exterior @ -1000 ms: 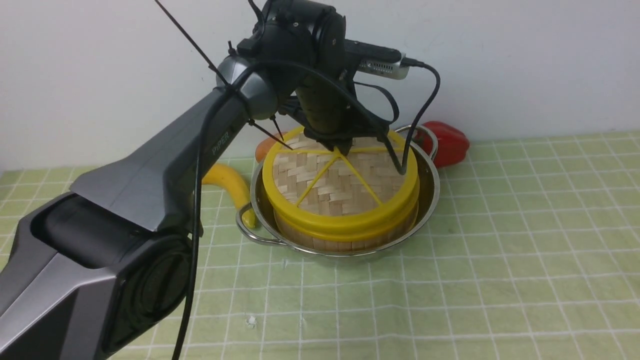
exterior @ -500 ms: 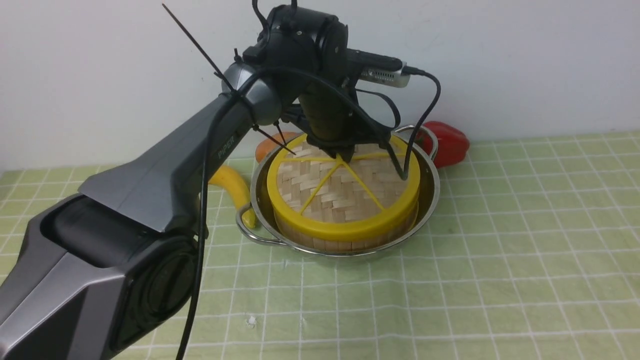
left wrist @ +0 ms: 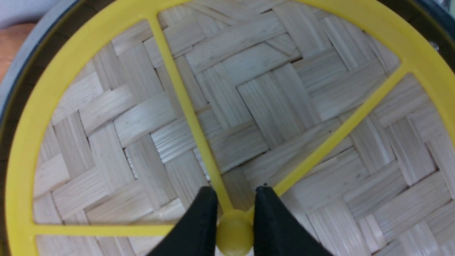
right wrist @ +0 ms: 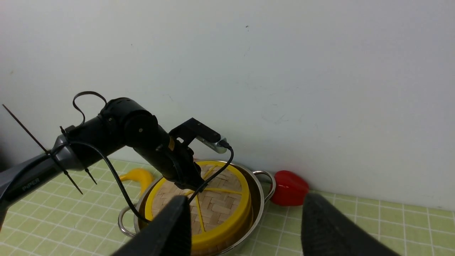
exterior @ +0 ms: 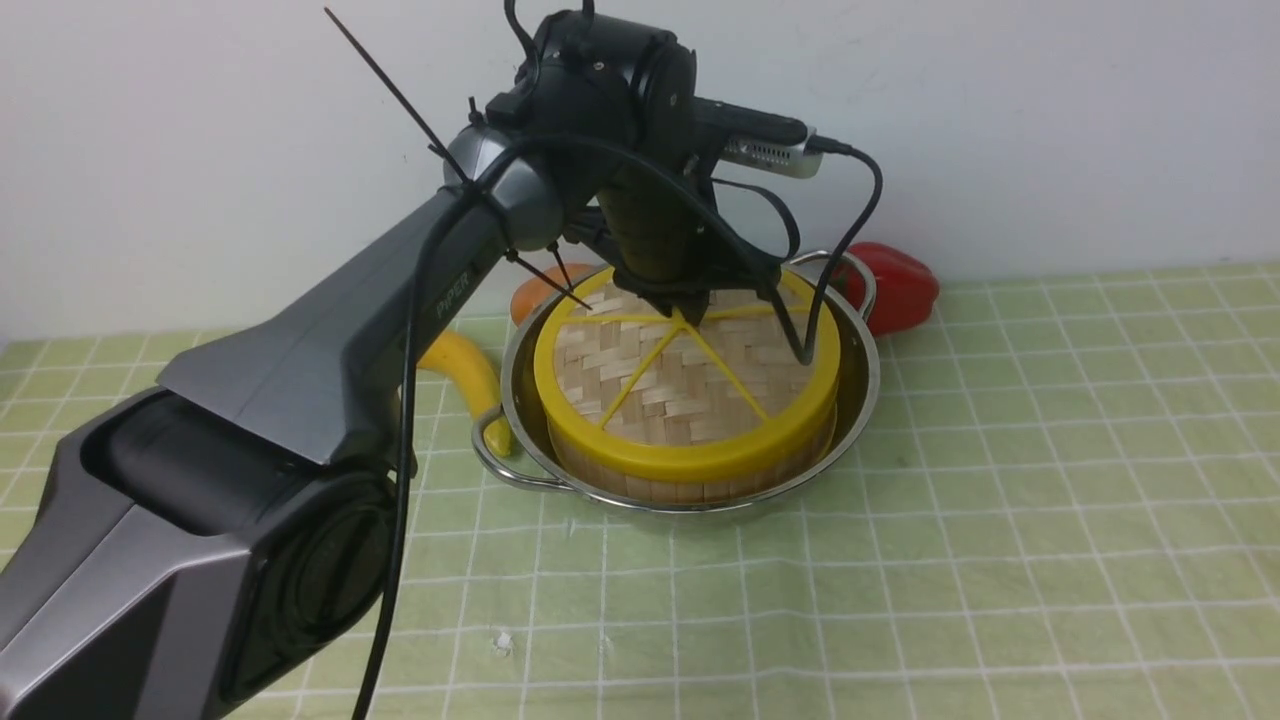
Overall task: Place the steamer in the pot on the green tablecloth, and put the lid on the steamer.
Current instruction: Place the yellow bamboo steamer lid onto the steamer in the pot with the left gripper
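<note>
Atop steamer (exterior: 690, 487) in pot (exterior: 866, 385), lid (exterior: 690, 400) lies flat, left gripper (left wrist: 236, 195) pinched narrow on its hub (left wrist: 234, 234) from above; right gripper (right wrist: 245, 202) wide, empty, well apart, roughly 5 o'clock.

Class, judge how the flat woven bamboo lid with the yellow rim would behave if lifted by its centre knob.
The flat woven bamboo lid is probably stiff: thick yellow rim and spokes brace it. Likely light, being thin strips. Its smooth round knob might slip in the left gripper.
</note>
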`<state>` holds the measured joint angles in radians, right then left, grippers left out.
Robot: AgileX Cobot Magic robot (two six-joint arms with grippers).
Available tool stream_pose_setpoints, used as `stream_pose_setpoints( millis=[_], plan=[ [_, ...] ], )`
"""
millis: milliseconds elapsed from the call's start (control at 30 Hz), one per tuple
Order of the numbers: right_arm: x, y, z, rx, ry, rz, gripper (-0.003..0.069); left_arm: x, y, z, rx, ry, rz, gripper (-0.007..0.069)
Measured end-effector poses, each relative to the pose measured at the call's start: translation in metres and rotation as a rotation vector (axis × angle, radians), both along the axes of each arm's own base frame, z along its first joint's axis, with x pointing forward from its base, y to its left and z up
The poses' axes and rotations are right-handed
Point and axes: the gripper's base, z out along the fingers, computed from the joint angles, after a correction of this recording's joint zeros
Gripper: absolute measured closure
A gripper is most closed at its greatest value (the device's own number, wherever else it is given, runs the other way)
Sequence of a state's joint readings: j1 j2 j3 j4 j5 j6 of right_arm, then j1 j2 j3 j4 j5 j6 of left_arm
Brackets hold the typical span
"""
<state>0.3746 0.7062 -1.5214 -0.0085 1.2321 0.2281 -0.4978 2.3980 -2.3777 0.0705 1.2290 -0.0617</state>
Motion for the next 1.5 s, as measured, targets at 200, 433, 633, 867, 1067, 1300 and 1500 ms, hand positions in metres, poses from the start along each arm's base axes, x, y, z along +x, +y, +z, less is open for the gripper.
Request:
stream_pose_setpoints(
  millis=[200,433,633,867,1067,1300,1500],
  plan=[
    [0.0000,0.0001,0.0000,0.001,0.000,0.001,0.0240,0.0000,0.0000,0.0000,0.000,0.000,0.000,0.0501],
    [-0.0001,0.0002,0.0000,0.001,0.000,0.002,0.0240,-0.0002,-0.0001,0.0005,-0.002,0.000,0.000,0.0501],
    [-0.0001,0.0002,0.0000,0.001,0.000,0.002,0.0240,-0.0002,-0.0002,0.0004,-0.002,0.000,-0.001,0.0501],
    [-0.0001,0.0002,0.0000,0.001,0.000,0.002,0.0240,-0.0007,-0.0003,0.0031,-0.010,-0.004,-0.002,0.0501],
    [-0.0001,0.0002,0.0000,0.001,0.000,0.002,0.0240,-0.0008,-0.0003,0.0053,-0.014,-0.012,-0.002,0.0501],
    [-0.0001,0.0002,0.0000,0.001,0.000,0.002,0.0240,0.0001,-0.0009,0.0058,-0.022,-0.022,-0.003,0.0501],
    [-0.0001,0.0002,0.0000,0.001,0.000,0.002,0.0240,0.0002,-0.0010,0.0058,-0.022,-0.023,-0.003,0.0501]
  ],
)
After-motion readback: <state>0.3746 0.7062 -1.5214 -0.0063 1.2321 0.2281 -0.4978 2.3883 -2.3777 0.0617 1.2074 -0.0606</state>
